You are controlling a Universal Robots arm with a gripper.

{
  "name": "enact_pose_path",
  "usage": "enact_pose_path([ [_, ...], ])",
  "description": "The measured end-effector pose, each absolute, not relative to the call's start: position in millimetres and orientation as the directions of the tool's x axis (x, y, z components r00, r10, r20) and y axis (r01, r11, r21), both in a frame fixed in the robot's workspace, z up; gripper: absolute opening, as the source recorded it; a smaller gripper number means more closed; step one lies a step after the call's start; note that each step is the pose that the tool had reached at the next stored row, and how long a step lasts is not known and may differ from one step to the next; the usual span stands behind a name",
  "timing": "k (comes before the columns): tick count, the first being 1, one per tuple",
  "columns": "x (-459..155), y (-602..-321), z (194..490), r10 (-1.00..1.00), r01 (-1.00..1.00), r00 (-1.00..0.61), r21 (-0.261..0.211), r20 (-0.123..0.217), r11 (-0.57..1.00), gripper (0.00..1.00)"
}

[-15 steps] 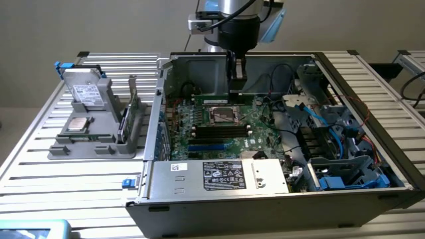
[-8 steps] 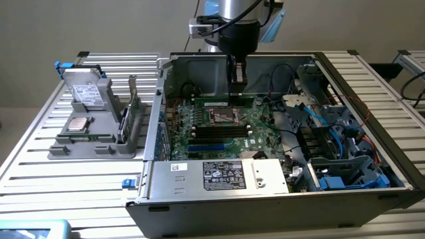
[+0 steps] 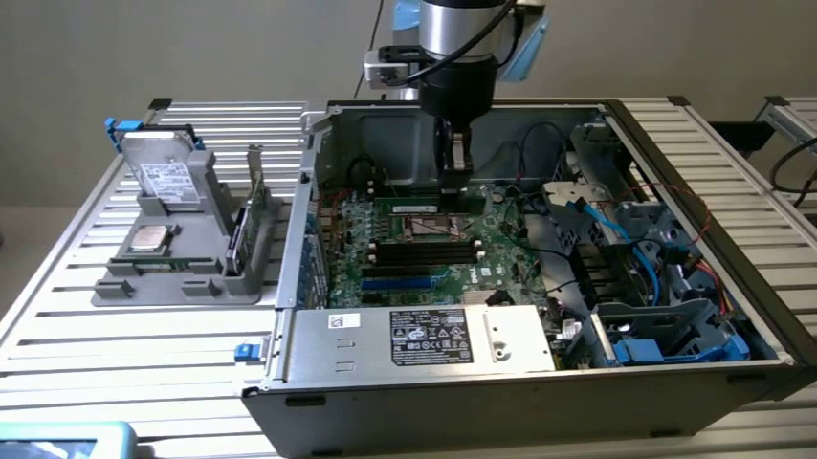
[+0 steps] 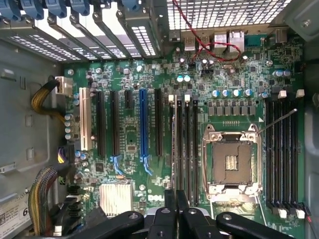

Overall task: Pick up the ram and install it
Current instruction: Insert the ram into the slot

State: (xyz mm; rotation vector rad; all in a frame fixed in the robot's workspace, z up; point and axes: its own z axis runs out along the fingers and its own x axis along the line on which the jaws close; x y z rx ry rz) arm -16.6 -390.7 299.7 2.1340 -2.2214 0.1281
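Observation:
The ram (image 3: 408, 205), a narrow green stick, hangs on edge above the memory slots just in front of the CPU socket (image 3: 431, 227) inside the open computer case. My gripper (image 3: 453, 185) reaches straight down onto it, fingers shut on its top edge. In the wrist view the gripper (image 4: 175, 211) is closed, and the ram (image 4: 173, 149) runs away from it as a thin strip along the black memory slots (image 4: 187, 149). The empty CPU socket (image 4: 232, 162) lies beside these slots.
Case walls (image 3: 306, 239) and the power supply (image 3: 422, 335) hem in the motherboard. Cables and drive cages (image 3: 638, 287) fill the exterior view's right. A grey fixture (image 3: 179, 268) outside the case holds a drive, a chip and upright boards. More slots (image 4: 281, 149) lie past the socket.

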Motion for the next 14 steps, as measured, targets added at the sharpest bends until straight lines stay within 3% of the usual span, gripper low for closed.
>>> enact_pose_path([
  [14, -14.7, -385.8, 277.3, -0.994, -0.999, -0.040, -0.019, 0.104, 0.039, 0.12],
])
